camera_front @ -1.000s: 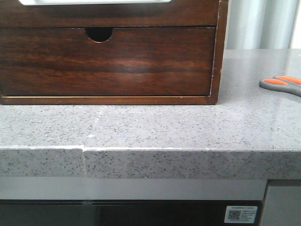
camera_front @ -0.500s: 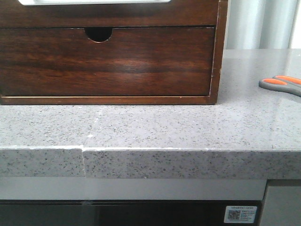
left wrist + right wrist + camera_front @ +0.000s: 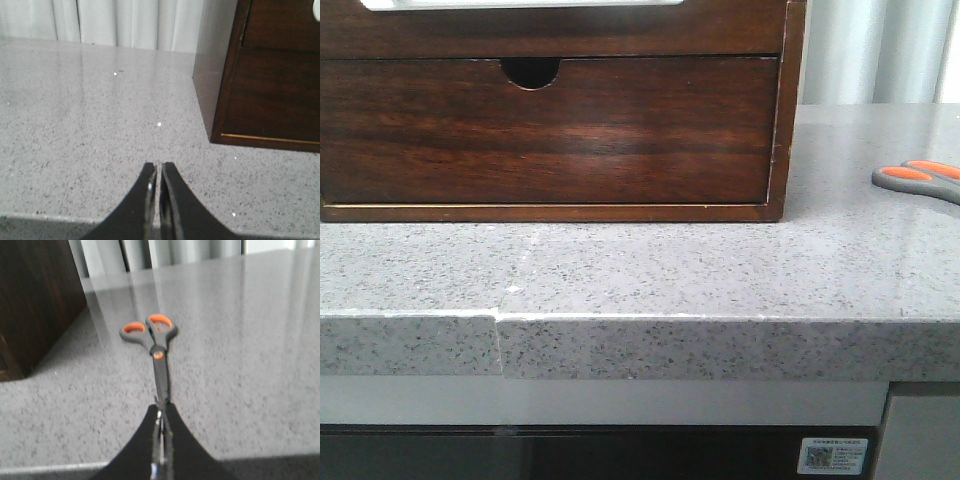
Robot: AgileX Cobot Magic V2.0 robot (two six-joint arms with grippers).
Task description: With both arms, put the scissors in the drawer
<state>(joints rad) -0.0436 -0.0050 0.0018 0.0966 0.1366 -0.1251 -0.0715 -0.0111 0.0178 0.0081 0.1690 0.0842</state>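
**Scissors on the counter, drawer closed**

Compared with a second ago, almost nothing differs; the scissors [image 3: 920, 180] lie in nearly the same place on the counter [image 3: 650, 270], well right of the box [image 3: 786, 110]. The drawer [image 3: 550, 130] sits closed. The sticker [image 3: 832, 455] below the counter carries a code, its writing too small to read. The front view cuts off the scissor blades. Left gripper [image 3: 159, 172] shows fingers together, empty. Right gripper [image 3: 161, 412] is pressed together too, its tips at the blade ends; whether they touch is unclear.

One pair of scissors [image 3: 920, 180], one drawer [image 3: 550, 130] in one wooden cabinet [image 3: 788, 100], one grey speckled bench [image 3: 650, 270], and two tools: left tool [image 3: 159, 172], right tool [image 3: 161, 415].
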